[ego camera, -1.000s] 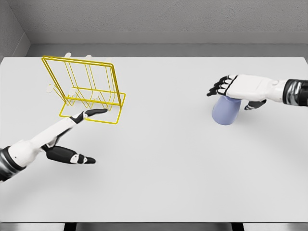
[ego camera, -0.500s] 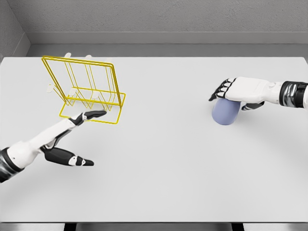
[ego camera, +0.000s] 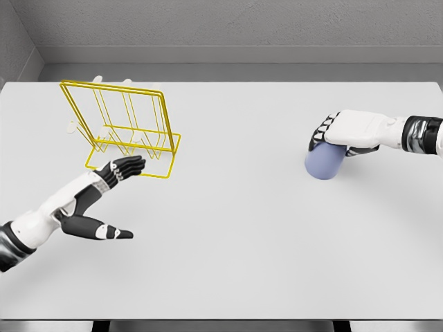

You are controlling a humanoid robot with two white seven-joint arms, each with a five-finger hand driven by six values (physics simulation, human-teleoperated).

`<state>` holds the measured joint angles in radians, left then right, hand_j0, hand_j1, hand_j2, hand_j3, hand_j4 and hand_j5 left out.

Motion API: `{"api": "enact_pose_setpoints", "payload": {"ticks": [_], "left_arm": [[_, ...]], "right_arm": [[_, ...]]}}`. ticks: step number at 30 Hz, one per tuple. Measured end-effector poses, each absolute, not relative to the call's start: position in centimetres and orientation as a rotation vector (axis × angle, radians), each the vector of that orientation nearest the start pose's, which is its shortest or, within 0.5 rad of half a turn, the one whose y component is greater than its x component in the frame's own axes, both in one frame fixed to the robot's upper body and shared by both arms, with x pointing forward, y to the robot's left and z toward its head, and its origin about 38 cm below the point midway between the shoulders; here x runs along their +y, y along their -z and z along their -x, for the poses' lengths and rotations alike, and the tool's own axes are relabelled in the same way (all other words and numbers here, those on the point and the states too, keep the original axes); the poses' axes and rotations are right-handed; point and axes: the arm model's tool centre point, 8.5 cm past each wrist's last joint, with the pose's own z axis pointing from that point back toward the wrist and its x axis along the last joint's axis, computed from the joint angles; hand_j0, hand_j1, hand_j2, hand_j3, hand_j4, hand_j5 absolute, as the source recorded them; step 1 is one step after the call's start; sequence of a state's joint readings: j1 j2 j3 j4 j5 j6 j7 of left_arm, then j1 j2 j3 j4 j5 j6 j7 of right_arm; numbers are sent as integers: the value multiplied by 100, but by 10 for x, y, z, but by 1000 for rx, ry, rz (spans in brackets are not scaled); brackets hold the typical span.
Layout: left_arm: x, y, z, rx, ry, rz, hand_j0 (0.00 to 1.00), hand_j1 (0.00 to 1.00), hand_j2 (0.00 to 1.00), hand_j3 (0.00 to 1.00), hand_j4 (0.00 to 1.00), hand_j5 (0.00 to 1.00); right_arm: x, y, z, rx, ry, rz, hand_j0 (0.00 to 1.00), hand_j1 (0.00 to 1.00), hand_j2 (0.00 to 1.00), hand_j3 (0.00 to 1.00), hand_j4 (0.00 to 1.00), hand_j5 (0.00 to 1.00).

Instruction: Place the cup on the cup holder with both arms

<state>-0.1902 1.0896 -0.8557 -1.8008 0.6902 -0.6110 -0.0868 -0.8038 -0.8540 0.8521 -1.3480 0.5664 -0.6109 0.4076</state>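
The cup [ego camera: 324,162], pale blue, is being seen on the right side of the white table [ego camera: 235,242], lying directly under the right hand [ego camera: 346,131], which is being laid over its upper end. The fingers [ego camera: 320,131] are being curled down over the cup's far-left edge, and the palm appears to be touching its top; whether a firm grip is being made cannot be told. The cup is being shown standing roughly upright, its long axis running close to vertical with a slight lean, the wider end toward the table. Which end is the mouth cannot be told, though an upside-down cup is suggested by the taper.

The yellow wire rack [ego camera: 124,131] is being seen well apart from the cup, at the far left of the table. The left hand [ego camera: 114,173] is being held just in front of the rack's base, its fingers partly curled and its thumb spread, with nothing in it; contact with the base wire cannot be told. The right hand is by far the nearer to the cup, the left the nearer to the rack. The coming move is therefore being judged as a carry leftward across the table.
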Motion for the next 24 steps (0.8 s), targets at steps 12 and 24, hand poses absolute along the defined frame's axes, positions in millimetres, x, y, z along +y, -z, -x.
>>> {"api": "enact_pose_setpoints", "payload": {"ticks": [12, 24], "left_arm": [[271, -140, -305, -1644, 726, 610, 100, 100, 100, 100, 100, 100], [270, -117, -305, -1469, 763, 586, 100, 100, 100, 100, 100, 100]], "right_arm": [[-304, -222, -454, 1688, 3080, -761, 56, 56, 56, 56, 56, 56], [-265, -245, -417, 1626, 2917, -669, 56, 56, 56, 56, 56, 56]]}}
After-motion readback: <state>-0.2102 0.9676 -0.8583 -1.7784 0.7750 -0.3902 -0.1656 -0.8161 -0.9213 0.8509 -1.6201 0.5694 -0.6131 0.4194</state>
